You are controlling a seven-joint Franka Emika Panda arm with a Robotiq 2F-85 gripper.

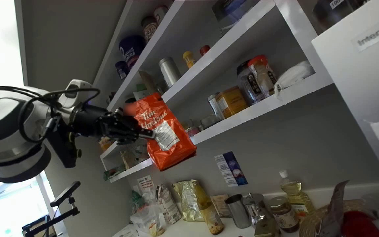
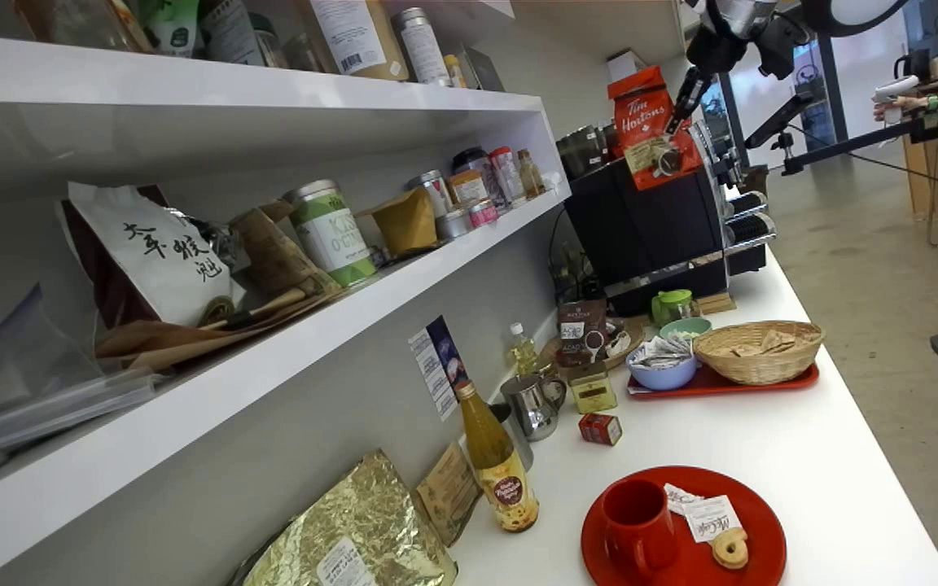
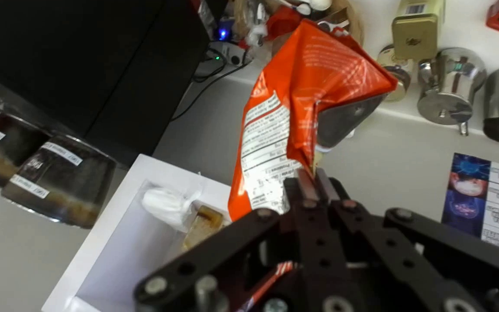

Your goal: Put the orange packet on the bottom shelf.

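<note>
Foremost, the pincer pinches the orange packet; a blue bowl holds pale papery pieces.

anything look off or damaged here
In the wrist view, the Tim Hortons bag is sharply creased where the gripper pinches it; no tear shows. On the bottom shelf, a white bundle droops untidily over the edge.
</note>
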